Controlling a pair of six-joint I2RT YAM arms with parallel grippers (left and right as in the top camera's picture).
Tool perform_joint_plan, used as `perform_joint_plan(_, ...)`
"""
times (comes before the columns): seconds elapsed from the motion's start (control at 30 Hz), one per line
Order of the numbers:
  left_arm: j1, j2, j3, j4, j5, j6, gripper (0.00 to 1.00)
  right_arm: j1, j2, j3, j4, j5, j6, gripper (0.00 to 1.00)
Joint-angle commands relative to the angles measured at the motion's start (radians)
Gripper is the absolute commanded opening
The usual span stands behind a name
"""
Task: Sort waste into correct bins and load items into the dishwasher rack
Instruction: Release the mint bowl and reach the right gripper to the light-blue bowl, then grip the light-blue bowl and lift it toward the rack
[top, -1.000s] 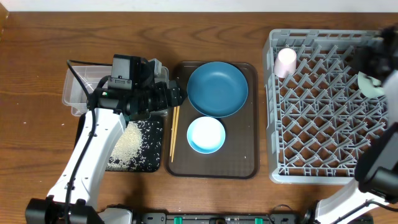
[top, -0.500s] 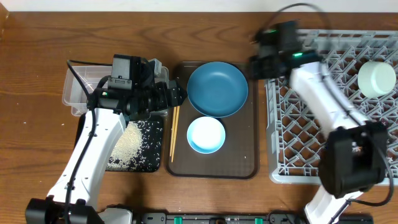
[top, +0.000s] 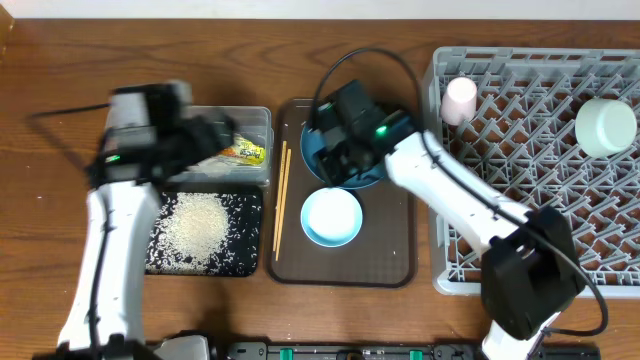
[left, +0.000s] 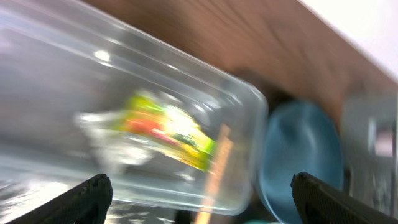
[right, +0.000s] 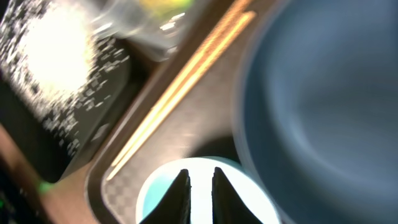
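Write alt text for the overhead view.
The right claw hovers over a dark blue bowl on a brown tray, beside a small light blue bowl and chopsticks. A clear tub holds a yellow-green wrapper, rice lies on a black tray, and a grey rack holds a pink cup and pale green bowl.

A brown wooden surface (top: 60, 60) fills nearly the whole overhead view, its grain running in long wavy bands from left to right, with darker streaks toward the upper left. Along the top edge of the frame a narrow white strip (top: 250, 8) borders the wood; whether it is wall or floor cannot be told. At the far upper left a small tan corner (top: 4, 35) juts in, too cropped to identify. The light is even and soft, leaving only faint shadows on the wood.
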Motion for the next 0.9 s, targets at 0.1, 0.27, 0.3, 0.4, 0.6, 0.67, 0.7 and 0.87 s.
perform_joint_plan(0.1, 0.203, -0.064, 0.019, -0.079, -0.021, -0.072, 0.95, 0.137, -0.034, -0.063, -0.008, 0.044, -0.012, 0.18)
perform_joint_plan(0.27, 0.256, -0.061, 0.018, -0.14, -0.021, -0.071, 0.95, 0.21, -0.034, -0.122, -0.062, 0.168, -0.012, 0.22)
perform_joint_plan(0.3, 0.257, -0.061, 0.018, -0.14, -0.021, -0.071, 0.95, 0.221, -0.034, -0.133, -0.074, 0.182, -0.013, 0.23)
perform_joint_plan(0.4, 0.256, -0.061, 0.018, -0.14, -0.021, -0.071, 0.95, 0.245, -0.034, -0.165, -0.094, 0.195, -0.016, 0.24)
perform_joint_plan(0.6, 0.256, -0.061, 0.018, -0.14, -0.021, -0.071, 0.95, 0.267, -0.034, -0.216, -0.082, 0.195, -0.015, 0.25)
perform_joint_plan(0.67, 0.256, -0.06, 0.018, -0.14, -0.021, -0.071, 0.95, 0.267, -0.034, -0.223, -0.079, 0.195, -0.016, 0.24)
perform_joint_plan(0.7, 0.256, -0.061, 0.018, -0.14, -0.021, -0.071, 0.95, 0.267, -0.034, -0.226, -0.079, 0.195, -0.016, 0.24)
perform_joint_plan(0.87, 0.256, -0.06, 0.018, -0.14, -0.021, -0.071, 0.95, 0.267, -0.034, -0.23, -0.072, 0.195, -0.034, 0.19)
